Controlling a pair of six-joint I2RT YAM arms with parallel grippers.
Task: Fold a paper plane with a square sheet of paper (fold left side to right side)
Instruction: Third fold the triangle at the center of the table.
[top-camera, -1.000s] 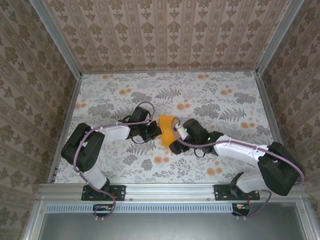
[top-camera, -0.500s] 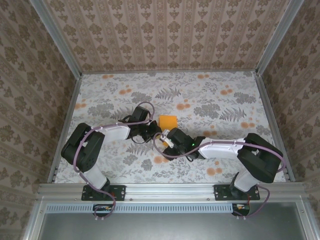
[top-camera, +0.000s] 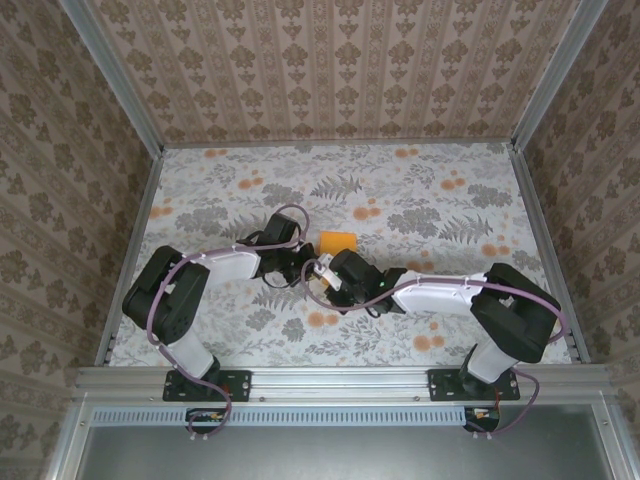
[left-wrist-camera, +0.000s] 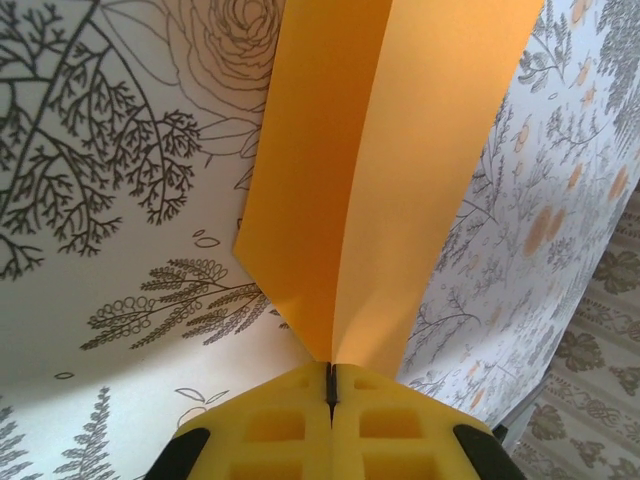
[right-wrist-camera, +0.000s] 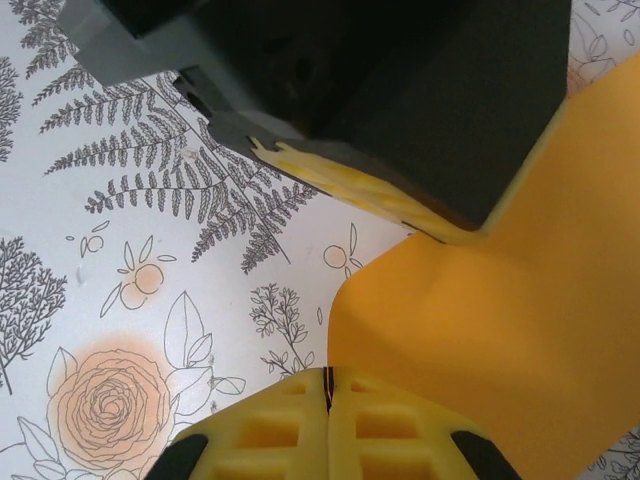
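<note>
- The orange sheet of paper (top-camera: 337, 242) is in the middle of the table (top-camera: 430, 190), between the two grippers, and part of it is lifted off the surface.
- The left gripper (left-wrist-camera: 330, 382) is clenched on the sheet. In the left wrist view the paper comes out of the closed jaws and bends along a sharp crease.
- The right gripper (right-wrist-camera: 327, 388) is also clenched, with no gap between its jaws. An edge of the sheet meets its fingertips, but I cannot tell if the paper is really pinched there or only touches them.
- The two grippers are very near to each other, at the near left part of the sheet.
- I judge that the step in hand is the first fold, bringing the left side over to the right side. No plane shape is there yet, so the task looks to be in an early part.
- The next move probably needs the left edge carried across until it lies on the right edge, with the corners matching, and then a firm press along the bend.
- The paper is thin, so a pull from both sides could tear or wrinkle it.
</note>
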